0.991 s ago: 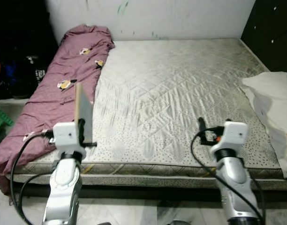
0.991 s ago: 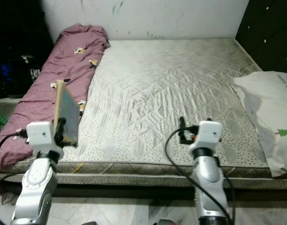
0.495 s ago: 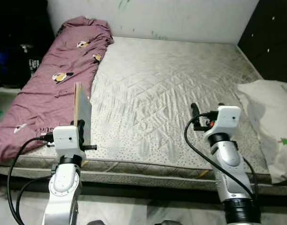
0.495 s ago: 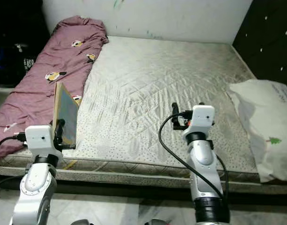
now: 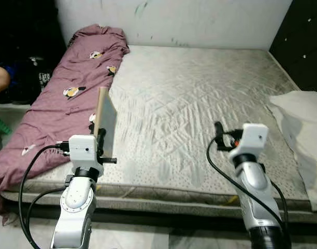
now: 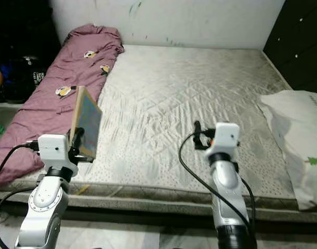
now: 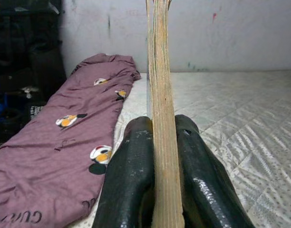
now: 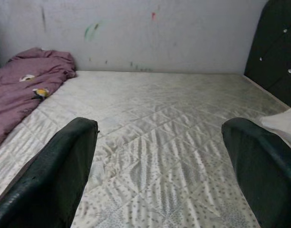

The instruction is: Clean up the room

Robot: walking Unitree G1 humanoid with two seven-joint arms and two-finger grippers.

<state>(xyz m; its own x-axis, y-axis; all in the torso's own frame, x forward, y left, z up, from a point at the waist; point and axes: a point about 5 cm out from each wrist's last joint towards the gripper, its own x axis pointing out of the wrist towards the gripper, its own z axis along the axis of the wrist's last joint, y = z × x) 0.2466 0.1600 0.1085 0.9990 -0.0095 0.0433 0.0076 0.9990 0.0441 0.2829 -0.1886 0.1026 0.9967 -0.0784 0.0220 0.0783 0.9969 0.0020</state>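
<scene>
Over the bed's (image 5: 200, 104) near edge, the left gripper (image 7: 157, 142) pinches a thin book (image 5: 105, 118) upright while the right gripper (image 8: 160, 156) hovers spread, empty.

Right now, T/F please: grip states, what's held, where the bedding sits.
1. The left gripper is shut on a thin flat book held upright. True.
2. The right gripper holds a pillow. False: its fingers are spread wide, nothing between them.
3. The maroon cartoon-print blanket lies along the left side of the quilted grey mattress. True.
4. The white pillow sits at the mattress centre. False: it is at the right edge.
</scene>
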